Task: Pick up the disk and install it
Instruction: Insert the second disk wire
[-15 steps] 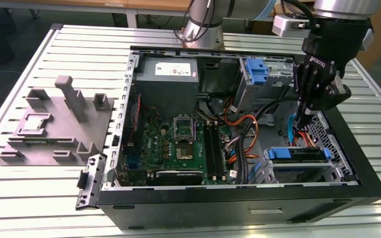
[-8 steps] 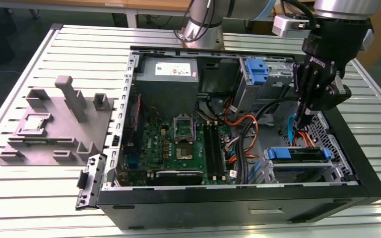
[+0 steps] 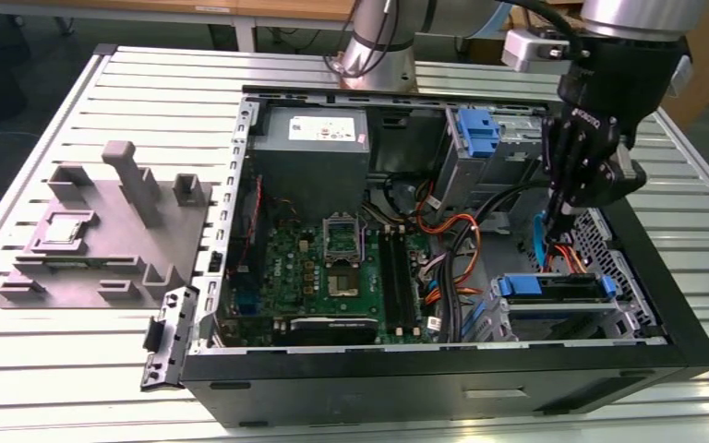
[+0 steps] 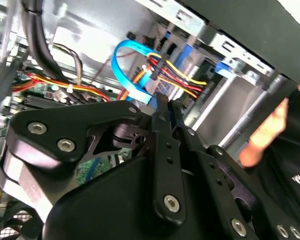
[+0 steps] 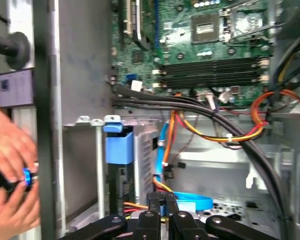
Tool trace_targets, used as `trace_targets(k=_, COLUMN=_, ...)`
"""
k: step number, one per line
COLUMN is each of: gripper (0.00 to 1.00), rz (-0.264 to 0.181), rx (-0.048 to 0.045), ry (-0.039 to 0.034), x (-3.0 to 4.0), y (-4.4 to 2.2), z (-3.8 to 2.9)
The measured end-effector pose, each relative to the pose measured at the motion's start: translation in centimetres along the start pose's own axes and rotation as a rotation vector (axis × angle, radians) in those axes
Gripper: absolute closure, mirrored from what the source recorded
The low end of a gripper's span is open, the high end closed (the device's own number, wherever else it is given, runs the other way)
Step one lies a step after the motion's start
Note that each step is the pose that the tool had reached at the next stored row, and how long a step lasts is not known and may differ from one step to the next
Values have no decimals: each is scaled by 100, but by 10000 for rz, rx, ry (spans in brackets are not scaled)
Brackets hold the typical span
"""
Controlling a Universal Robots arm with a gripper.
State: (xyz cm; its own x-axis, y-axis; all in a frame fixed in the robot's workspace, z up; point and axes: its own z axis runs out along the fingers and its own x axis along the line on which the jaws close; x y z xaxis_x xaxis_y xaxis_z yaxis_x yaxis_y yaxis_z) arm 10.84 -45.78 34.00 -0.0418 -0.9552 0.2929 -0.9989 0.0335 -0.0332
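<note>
At right of exterior frame, inside case: gripper above disk in bay, fingers closed on the blue cable.

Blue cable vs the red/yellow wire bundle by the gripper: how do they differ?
The blue cable is one flat band; the wire bundle is several thin round strands. The blue cable arcs in a loop; the wire bundle runs straighter. Both come in close to the gripper.

Lab: open computer case on slatted metal bench.
</note>
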Motion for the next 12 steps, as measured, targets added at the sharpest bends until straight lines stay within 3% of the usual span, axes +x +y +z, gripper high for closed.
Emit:
trace_targets(k=2, gripper=84, rz=8, rx=-15, ry=-355, x=25, y=-1, z=8)
trace_targets(k=3, gripper=84, rz=11, rx=-20, ry=-488, x=39, y=-1, z=13)
trace_targets(k=4, gripper=84, rz=12, rx=-22, ry=-544, x=58, y=-2, z=19)
trace_targets(k=7, gripper=84, rz=13, rx=-24, ry=-572, x=106, y=-3, z=34)
trace_targets(k=12, gripper=84, rz=13, rx=-24, ry=-573, x=109, y=-4, z=35)
